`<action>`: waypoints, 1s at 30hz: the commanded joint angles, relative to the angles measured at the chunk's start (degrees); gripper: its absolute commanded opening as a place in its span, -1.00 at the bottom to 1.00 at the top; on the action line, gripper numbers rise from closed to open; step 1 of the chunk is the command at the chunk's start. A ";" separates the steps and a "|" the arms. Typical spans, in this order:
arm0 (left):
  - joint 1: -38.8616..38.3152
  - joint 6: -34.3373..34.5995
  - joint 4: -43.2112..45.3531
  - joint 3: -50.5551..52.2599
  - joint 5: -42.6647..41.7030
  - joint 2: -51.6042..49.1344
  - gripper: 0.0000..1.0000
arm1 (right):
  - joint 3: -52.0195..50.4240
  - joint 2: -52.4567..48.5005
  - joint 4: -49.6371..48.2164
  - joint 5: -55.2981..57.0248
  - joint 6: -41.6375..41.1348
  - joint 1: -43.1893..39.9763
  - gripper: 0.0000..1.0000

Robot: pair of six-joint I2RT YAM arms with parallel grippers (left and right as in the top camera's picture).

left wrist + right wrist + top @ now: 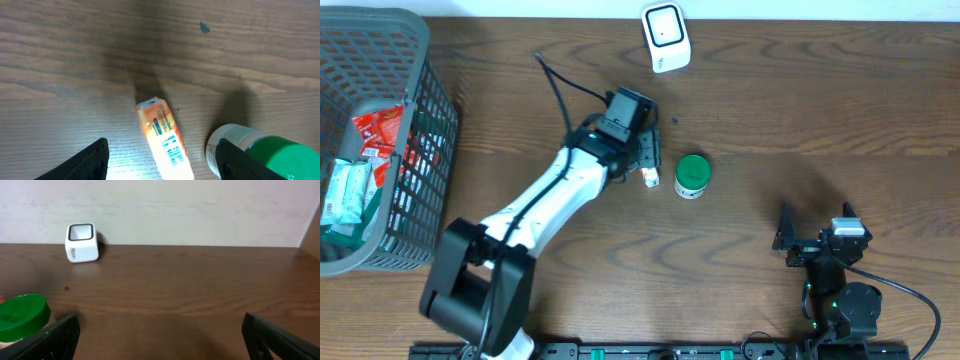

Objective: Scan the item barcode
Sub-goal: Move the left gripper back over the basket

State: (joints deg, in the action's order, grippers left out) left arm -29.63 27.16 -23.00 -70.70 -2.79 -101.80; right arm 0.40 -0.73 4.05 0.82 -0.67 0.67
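Packet (165, 140), the single orange-and-white one with a printed barcode, lies flat on the wooden table (800, 110) just beside the green-lidded jar (693, 175), on the side of the jar that faces the basket. My left gripper (167, 162) hangs right over it, next to the jar, with its two fingers (95, 160) spread to either side of the packet; bare wood shows between each finger and the wrapper, so I have hold of nothing. I count one jar, white-bodied and standing upright, and one white scanner (665, 37), which sits well apart from the jar toward the far edge of the table, its window facing up. One grey mesh basket (420, 130) stands far from the jar at the table's left end, with several red and pale packets inside; I cannot count them exactly. My right gripper (815, 228) rests well apart from the jar, nearer the front edge, both fingers wide apart and empty.
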 commanded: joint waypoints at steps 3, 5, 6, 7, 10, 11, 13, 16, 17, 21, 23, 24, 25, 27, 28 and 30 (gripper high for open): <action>-1.33 2.27 0.92 -0.35 4.63 -3.32 0.38 | -0.09 0.09 0.22 -0.28 -0.57 0.07 0.98; -1.38 2.36 0.87 -0.35 5.01 -4.20 0.37 | -0.09 0.09 0.22 -0.28 -0.57 0.07 0.99; -1.38 2.58 0.81 -0.35 4.98 -4.74 0.37 | -0.09 0.09 0.24 -0.28 -0.57 0.07 0.98; -1.38 3.08 0.76 -0.31 4.96 -5.27 0.37 | -0.09 0.09 0.22 -0.28 -0.57 0.07 0.98; -1.64 3.85 0.81 0.02 4.92 -6.73 0.34 | -0.09 0.09 0.22 -0.28 -0.55 0.07 0.98; -1.75 3.82 0.81 0.02 4.92 -7.21 0.29 | -0.09 0.09 0.22 -0.28 -0.57 0.07 0.99; -1.88 3.85 0.83 0.02 4.76 -7.34 0.16 | -0.09 0.09 0.22 -0.28 -0.57 0.07 0.99; -2.08 3.85 0.83 0.02 4.74 -7.34 -0.11 | -0.09 0.09 0.22 -0.28 -0.57 0.07 0.98; -2.14 3.82 0.76 0.02 4.52 -7.34 -0.24 | -0.09 0.09 0.22 -0.28 -0.57 0.07 0.99; -2.51 3.82 0.61 0.02 1.70 -7.34 -0.31 | -0.09 0.09 0.22 -0.28 -0.57 0.07 0.99; -2.73 3.82 0.61 0.02 1.75 -7.34 -0.36 | -0.09 0.09 0.22 -0.28 -0.57 0.07 0.99; -2.89 3.82 0.61 0.02 1.75 -7.34 -0.43 | -0.09 0.09 0.22 -0.28 -0.57 0.07 0.99; -2.99 3.82 0.61 0.02 1.75 -7.34 -0.47 | -0.09 0.09 0.22 -0.28 -0.57 0.07 0.98; -3.30 3.82 0.66 0.00 1.75 -7.32 -0.53 | -0.09 0.09 0.22 -0.28 -0.57 0.07 0.98; -3.61 3.82 0.66 0.00 1.73 -7.32 -0.53 | -0.09 0.09 0.22 -0.28 -0.57 0.07 0.98; -4.24 3.82 0.68 0.00 1.73 -7.28 -0.53 | -0.09 0.09 0.22 -0.28 -0.57 0.07 0.98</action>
State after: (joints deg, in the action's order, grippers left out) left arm -32.91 31.14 -22.17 -70.70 -0.97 -108.81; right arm 0.40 -0.73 4.05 0.82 -0.67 0.67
